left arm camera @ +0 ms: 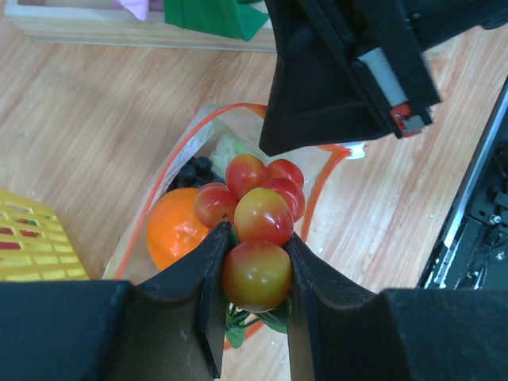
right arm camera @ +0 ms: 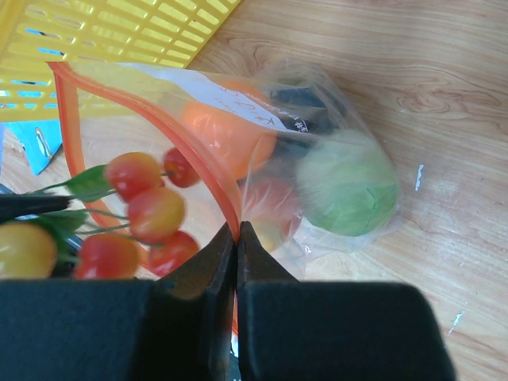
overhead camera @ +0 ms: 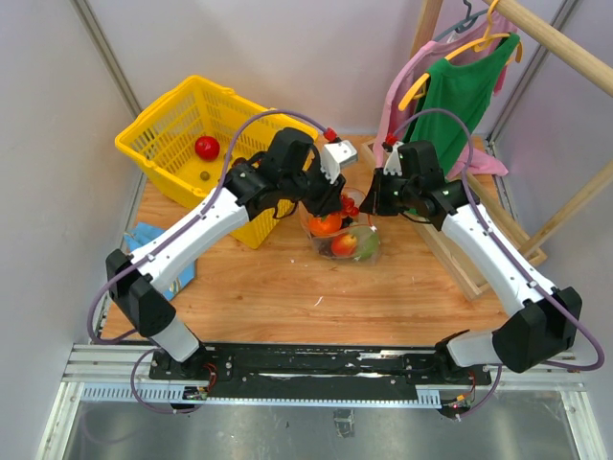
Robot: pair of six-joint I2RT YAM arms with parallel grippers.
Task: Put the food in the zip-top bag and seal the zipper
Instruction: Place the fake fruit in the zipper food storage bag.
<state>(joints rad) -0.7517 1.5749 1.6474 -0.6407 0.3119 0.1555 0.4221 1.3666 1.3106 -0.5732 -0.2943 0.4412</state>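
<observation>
Loading step: my left claw (left arm camera: 254,238) grips the cherry bunch (left arm camera: 259,194) over the zip-top bag (right arm camera: 317,87); my right claw (right arm camera: 236,232) pinches its zipper (right arm camera: 222,198). Next, lower and release.

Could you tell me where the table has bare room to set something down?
Bare table lies between the bag and the arm bases. Further back is crowded: basket on the left, rack on the right, left claw with cherries and right claw at the bag.

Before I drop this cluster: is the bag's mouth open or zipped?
Open. The zipper gapes in a loop, its sides apart; the right fingers pinch one side.
</observation>
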